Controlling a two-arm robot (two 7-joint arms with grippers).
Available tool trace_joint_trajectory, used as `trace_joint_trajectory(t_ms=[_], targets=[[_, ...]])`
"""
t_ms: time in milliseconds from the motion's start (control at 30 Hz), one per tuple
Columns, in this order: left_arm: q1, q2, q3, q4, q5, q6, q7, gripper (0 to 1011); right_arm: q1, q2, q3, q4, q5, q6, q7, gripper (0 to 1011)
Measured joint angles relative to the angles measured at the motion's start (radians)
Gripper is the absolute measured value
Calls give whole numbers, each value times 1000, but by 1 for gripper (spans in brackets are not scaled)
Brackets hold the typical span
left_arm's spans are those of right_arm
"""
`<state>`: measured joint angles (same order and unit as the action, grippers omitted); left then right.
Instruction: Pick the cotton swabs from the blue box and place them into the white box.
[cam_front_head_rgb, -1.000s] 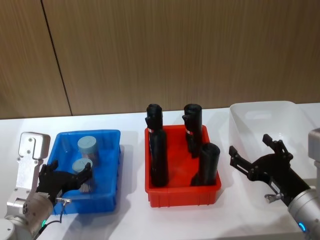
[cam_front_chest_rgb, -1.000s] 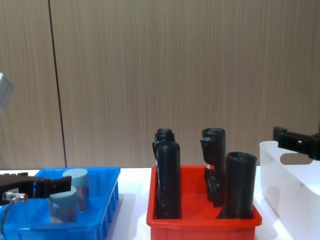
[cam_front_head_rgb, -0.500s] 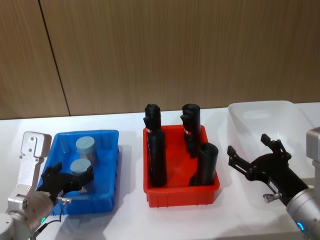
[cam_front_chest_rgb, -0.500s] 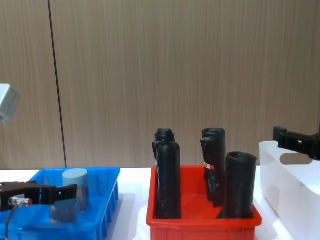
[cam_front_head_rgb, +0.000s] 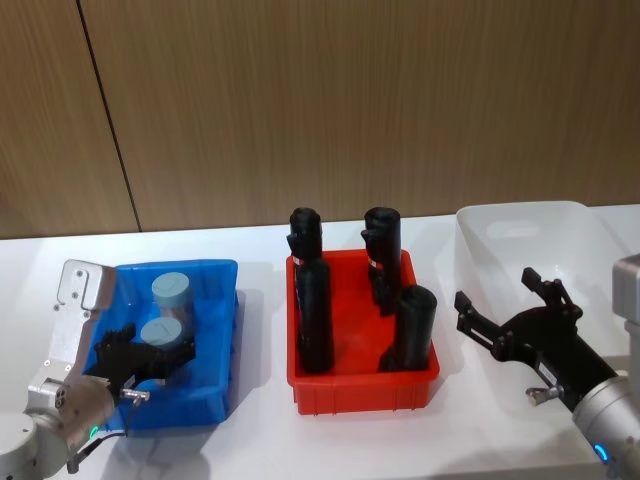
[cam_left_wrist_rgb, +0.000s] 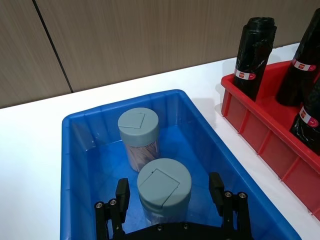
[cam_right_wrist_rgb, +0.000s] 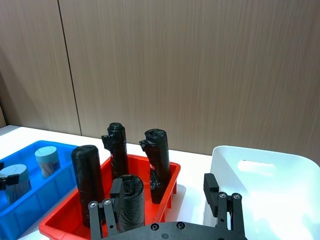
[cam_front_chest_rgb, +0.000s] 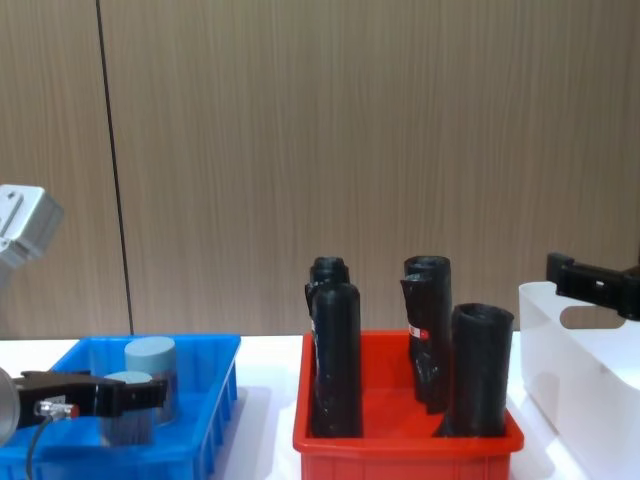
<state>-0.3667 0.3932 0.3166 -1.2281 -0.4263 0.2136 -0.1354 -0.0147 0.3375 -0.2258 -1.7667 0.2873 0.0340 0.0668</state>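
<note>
In the blue box, at left, both swabs stand; the left gripper has its jaws apart around the near one. The white box holds none yet; the right gripper hovers beside it, jaws apart.

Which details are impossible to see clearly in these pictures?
- Floor of white box: partly cut off at head view's right edge; right and bottom edges cut it off in right wrist view.
- Labels on black rolls: too small to read.
- Base of nearer cotton swabs, chest view: behind left gripper and blue box wall.
</note>
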Motion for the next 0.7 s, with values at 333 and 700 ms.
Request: trace_joint_trajectory(t_ms=[333, 700], targets=[[-46, -22, 4, 85, 34, -20, -35, 1004, 0, 0, 0, 0, 0, 0, 0, 1002], [-76, -37, 7, 145, 56, -34, -61, 833, 0, 0, 0, 0, 0, 0, 0, 1002]])
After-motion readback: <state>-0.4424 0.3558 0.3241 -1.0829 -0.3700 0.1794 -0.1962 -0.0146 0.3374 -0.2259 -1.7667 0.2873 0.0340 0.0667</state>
